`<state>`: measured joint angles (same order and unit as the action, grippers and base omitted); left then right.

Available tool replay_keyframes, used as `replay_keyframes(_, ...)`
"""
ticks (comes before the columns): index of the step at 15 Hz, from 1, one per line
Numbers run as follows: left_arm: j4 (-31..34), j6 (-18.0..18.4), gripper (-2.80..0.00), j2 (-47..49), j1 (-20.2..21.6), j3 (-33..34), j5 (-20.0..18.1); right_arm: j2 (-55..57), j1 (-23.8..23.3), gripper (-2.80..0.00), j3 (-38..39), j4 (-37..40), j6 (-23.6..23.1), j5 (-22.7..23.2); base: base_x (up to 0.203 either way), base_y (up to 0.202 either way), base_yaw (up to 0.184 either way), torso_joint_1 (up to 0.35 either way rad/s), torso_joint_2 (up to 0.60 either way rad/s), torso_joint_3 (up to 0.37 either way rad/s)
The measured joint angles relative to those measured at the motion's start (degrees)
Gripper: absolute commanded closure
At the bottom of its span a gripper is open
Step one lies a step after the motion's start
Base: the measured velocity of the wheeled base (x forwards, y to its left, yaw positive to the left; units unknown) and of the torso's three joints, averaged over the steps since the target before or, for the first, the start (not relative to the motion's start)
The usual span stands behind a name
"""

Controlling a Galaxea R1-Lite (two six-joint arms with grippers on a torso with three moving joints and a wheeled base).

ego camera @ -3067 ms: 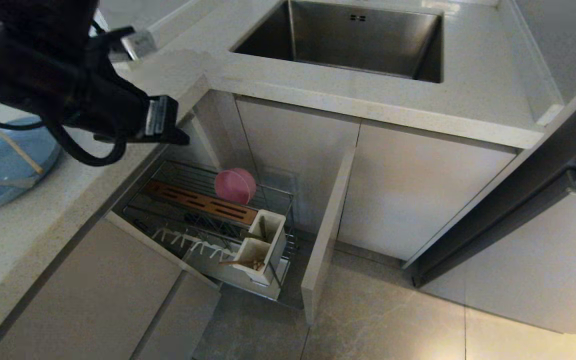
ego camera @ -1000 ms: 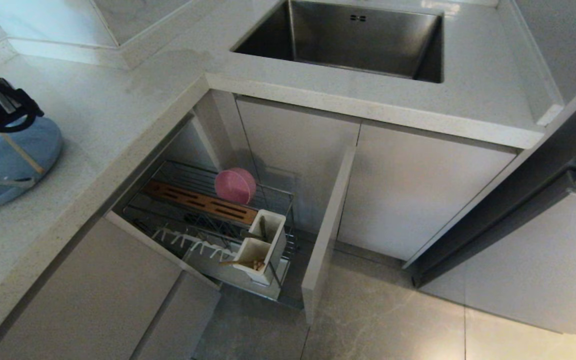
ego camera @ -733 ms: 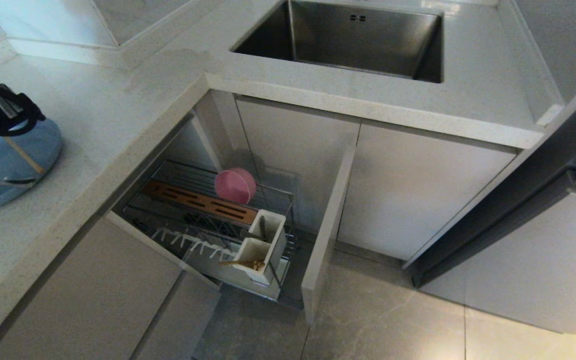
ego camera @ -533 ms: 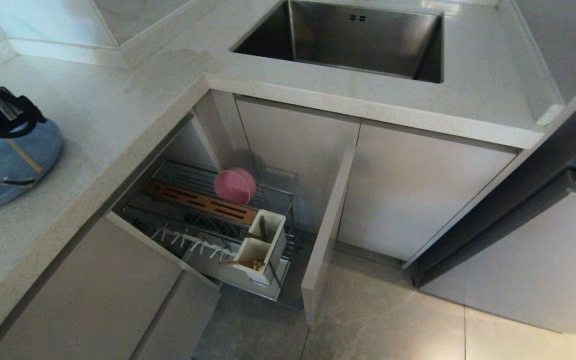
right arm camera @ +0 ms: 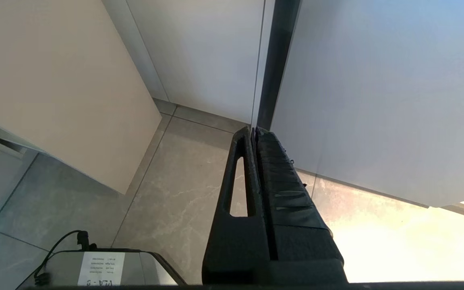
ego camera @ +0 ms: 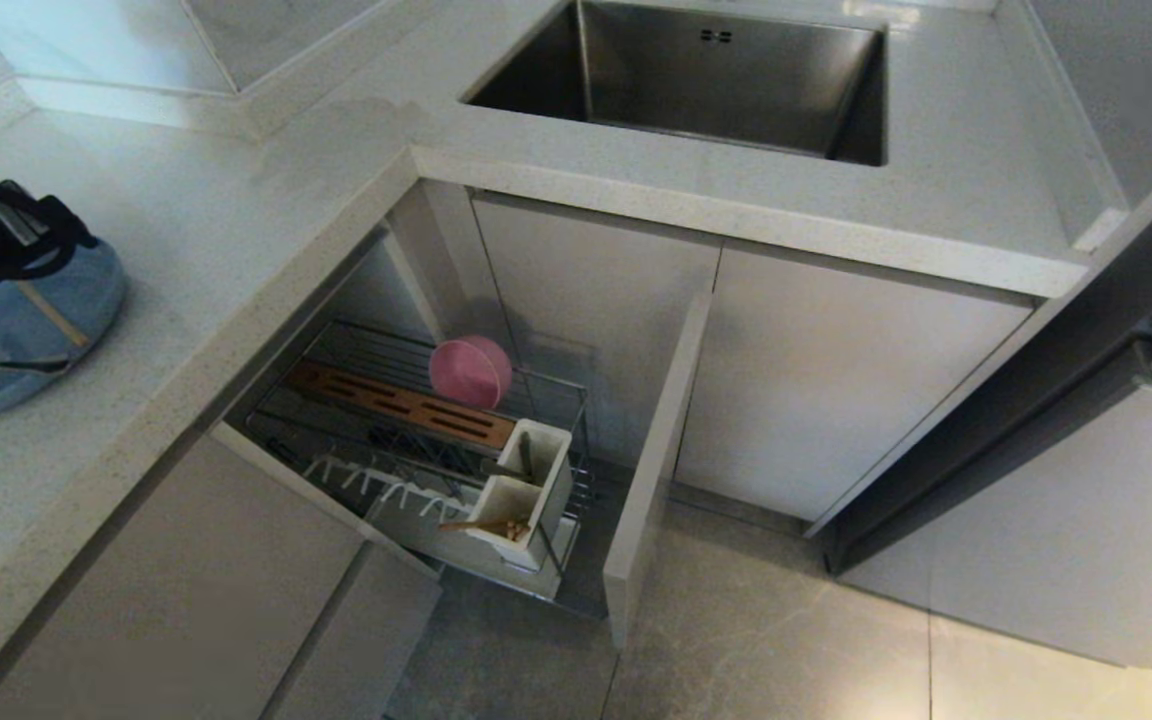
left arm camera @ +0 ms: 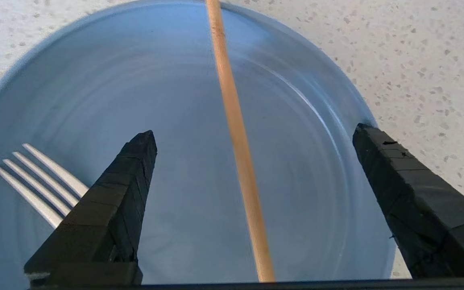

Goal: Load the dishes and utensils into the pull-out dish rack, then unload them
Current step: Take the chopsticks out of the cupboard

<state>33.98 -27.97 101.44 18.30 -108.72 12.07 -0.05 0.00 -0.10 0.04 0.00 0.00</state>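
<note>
The blue plate lies on the counter at the far left, holding one wooden chopstick and a silver fork. My left gripper hovers just above the plate, open wide, with the chopstick lying between its fingers and untouched; in the head view the left gripper covers the plate's far part. The pull-out dish rack stands open below the counter. The pink bowl stands on edge in it. Its white utensil box holds another chopstick. My right gripper is shut and empty, parked over the floor.
The steel sink is set in the counter at the back. A beige panel stands out at the rack's right side. Grey cabinet fronts and floor tiles fill the lower right.
My left arm has swung from above the counter corner near the rack to the far left, over the blue plate, and has sunk slightly in the last second. The rack's contents have not moved.
</note>
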Motion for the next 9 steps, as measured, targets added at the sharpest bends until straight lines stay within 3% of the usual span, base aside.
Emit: replay_keyframes(9, -0.1, -0.2, -2.80, 0.4, 1.2, 0.3, -1.8, 0.0, 0.0, 0.00, 0.0, 0.0, 0.0, 0.0, 0.000, 0.000, 0.000, 0.000, 0.00, 0.000)
